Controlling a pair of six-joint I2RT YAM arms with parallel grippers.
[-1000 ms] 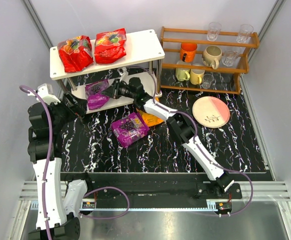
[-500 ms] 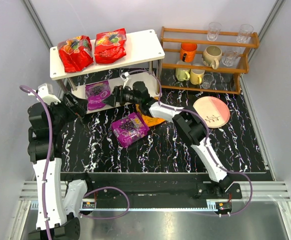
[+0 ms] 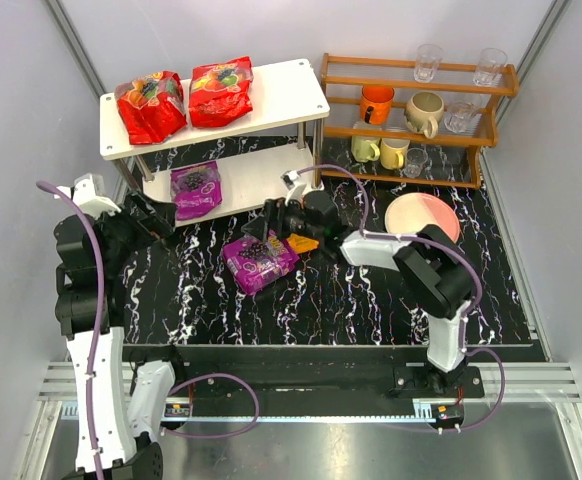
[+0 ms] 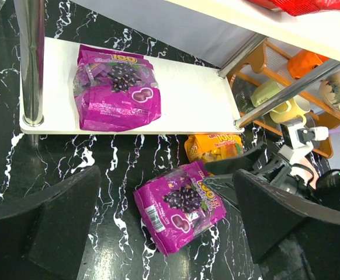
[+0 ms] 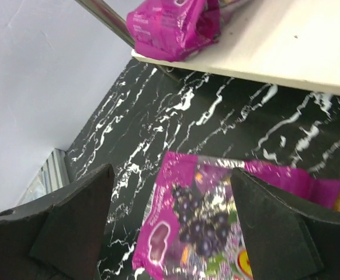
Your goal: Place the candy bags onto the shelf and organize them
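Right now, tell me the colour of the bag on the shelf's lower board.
The bag is purple, grapes pictured; left wrist view shows it best.

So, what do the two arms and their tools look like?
Both the left arm and the right arm have white link shells with bulky black joints. A thin purple cable loops along each. The left tool and the right tool have broad, matte black, wedge-shaped fingers. I see no markings.
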